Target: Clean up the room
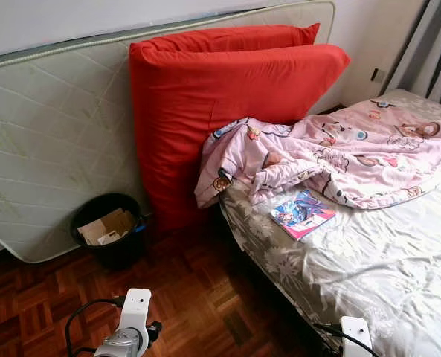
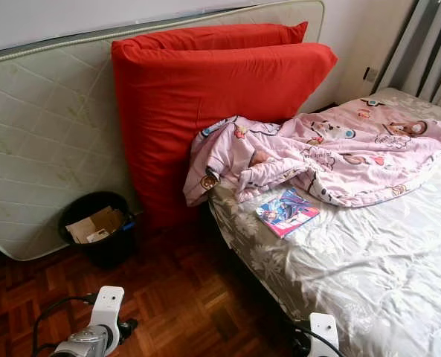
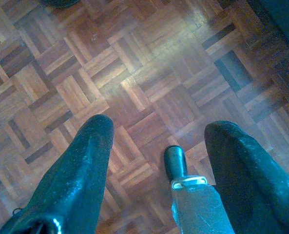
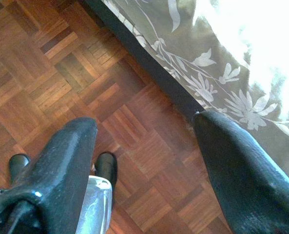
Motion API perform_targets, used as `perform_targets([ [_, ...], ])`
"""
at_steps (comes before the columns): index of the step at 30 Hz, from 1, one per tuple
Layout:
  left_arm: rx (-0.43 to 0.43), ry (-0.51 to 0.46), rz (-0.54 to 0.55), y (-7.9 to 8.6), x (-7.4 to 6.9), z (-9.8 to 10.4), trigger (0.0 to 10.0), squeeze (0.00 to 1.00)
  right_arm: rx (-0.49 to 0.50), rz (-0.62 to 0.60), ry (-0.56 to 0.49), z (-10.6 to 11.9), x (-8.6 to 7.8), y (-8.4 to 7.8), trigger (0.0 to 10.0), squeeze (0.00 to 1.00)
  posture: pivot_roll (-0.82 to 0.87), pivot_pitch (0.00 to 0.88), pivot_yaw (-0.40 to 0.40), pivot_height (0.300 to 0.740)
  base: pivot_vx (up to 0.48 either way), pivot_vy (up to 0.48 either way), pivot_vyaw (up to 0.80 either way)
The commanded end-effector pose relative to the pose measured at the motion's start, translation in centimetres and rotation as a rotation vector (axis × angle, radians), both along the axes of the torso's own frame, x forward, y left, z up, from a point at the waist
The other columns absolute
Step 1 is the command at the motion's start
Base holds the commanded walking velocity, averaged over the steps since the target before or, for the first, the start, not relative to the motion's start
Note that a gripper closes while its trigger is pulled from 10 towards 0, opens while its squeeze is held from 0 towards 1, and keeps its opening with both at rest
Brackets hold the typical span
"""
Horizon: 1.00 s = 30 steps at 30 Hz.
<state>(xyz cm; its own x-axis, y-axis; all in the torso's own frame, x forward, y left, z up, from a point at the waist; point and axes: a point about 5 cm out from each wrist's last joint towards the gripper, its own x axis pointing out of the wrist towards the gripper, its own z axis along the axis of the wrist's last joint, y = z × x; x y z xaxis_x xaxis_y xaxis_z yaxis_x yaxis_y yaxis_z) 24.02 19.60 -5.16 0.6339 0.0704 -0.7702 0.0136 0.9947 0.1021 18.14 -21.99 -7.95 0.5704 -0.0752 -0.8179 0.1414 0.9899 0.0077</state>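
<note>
A: What kind of place is it?

B: A bedroom in a home. At three o'clock stands a bed with a grey flowered sheet, and a pink cartoon blanket lies crumpled on it.

A: What else shows it?

B: At ten o'clock a spare mattress leans on the wall. The floor is wooden parquet. At two o'clock hang, perhaps, curtains.

Crumpled pink blanket on bed, book lying flat just beside it
</note>
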Motion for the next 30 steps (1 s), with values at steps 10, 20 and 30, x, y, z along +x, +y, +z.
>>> perform_targets([
  [10,-0.018,0.019,0.017,0.04,-0.51,-0.35,10.0,0.0,0.017,0.039,-0.003,0.09,0.16,0.08,10.0,0.0,0.03,0.0,-0.021,0.74,0.0,0.0,0.0],
  [20,-0.029,0.019,0.018,-0.02,-0.6,-0.41,10.0,0.0,0.048,0.087,-0.007,0.11,0.2,0.37,10.0,0.0,0.03,0.0,-0.022,0.74,0.0,0.0,0.0],
  [30,-0.029,0.021,0.016,0.02,-0.67,-0.45,10.0,0.0,0.054,0.096,-0.006,0.08,0.14,0.42,10.0,0.0,0.03,0.0,-0.02,0.74,0.0,0.0,0.0],
])
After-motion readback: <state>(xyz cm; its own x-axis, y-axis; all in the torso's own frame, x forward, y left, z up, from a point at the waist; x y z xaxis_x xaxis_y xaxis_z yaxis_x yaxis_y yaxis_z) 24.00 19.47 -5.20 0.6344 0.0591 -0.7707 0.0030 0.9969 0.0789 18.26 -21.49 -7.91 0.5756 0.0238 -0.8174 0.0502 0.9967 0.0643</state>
